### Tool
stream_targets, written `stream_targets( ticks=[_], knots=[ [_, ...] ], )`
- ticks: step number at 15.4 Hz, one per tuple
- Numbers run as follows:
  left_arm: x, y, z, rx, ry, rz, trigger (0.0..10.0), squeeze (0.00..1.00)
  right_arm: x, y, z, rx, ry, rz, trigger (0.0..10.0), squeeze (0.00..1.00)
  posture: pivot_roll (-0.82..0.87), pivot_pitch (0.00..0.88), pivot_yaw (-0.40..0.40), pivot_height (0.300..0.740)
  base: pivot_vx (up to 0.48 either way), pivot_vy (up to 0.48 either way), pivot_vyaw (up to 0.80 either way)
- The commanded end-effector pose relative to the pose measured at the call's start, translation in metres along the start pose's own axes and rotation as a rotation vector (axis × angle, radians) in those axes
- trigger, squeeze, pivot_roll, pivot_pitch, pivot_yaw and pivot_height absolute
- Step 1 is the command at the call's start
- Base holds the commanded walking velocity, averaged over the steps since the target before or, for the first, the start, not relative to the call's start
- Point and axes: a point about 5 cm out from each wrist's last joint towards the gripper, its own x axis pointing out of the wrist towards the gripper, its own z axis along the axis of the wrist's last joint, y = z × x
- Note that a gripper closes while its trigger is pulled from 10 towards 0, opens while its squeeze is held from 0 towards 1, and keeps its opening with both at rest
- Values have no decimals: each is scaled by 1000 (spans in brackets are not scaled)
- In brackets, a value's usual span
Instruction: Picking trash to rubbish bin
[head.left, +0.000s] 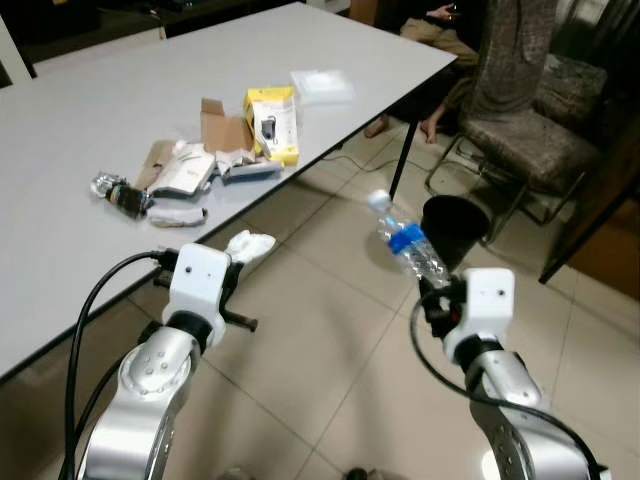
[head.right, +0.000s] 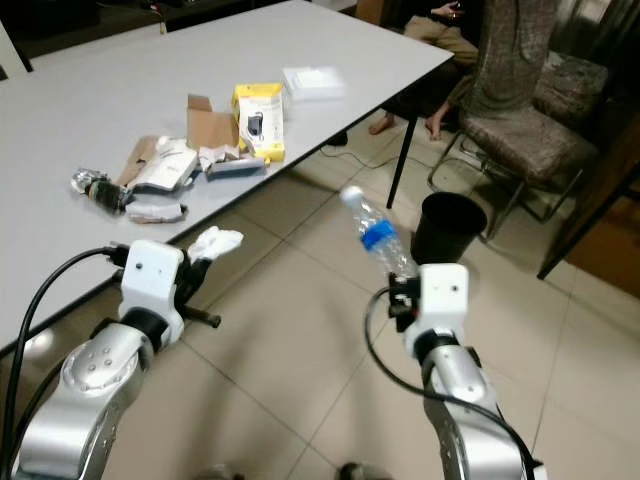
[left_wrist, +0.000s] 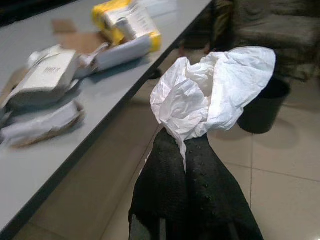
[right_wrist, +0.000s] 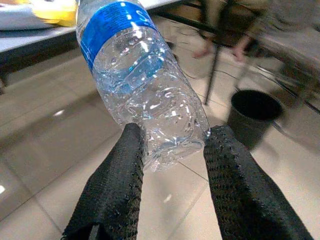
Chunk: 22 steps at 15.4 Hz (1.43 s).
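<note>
- Head view: my right gripper (head.left: 432, 285), lower right, holds a clear plastic bottle with a blue label (head.left: 410, 243); the black round rubbish bin (head.left: 455, 226) stands beyond on the tiles, so an early release would miss it.
- Left wrist view: my left gripper (left_wrist: 186, 150) is pinched tight on a crumpled white tissue (left_wrist: 210, 92), centre frame; it could tear free.
- Right wrist view: my fingers (right_wrist: 120, 187) clamp only the bottle's base, so it may tip out.

Grey table (head.left: 120, 100) carries a trash cluster: yellow box (head.left: 272, 123), cardboard flap (head.left: 222, 126), white packets (head.left: 185, 172), wrapped scrap (head.left: 118, 193). Black bin (head.left: 455, 227) stands on tiled floor (head.left: 320, 330), beyond both fingertips.
</note>
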Motion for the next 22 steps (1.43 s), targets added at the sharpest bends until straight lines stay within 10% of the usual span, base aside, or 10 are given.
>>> stream_targets(
  ticks=[1, 22],
  knots=[
    [1, -9, 2, 10, -34, -61, 10000, 0, -4, -13, -8, 15, 21, -65, 10000, 0, -1, 111, -52, 740, 0, 0, -800],
    [4, -6, -22, -11, 10, -22, 10000, 0, 9, -4, -10, -83, 14, 55, 10000, 0, -7, 95, -58, 740, 197, 0, -571]
  ],
)
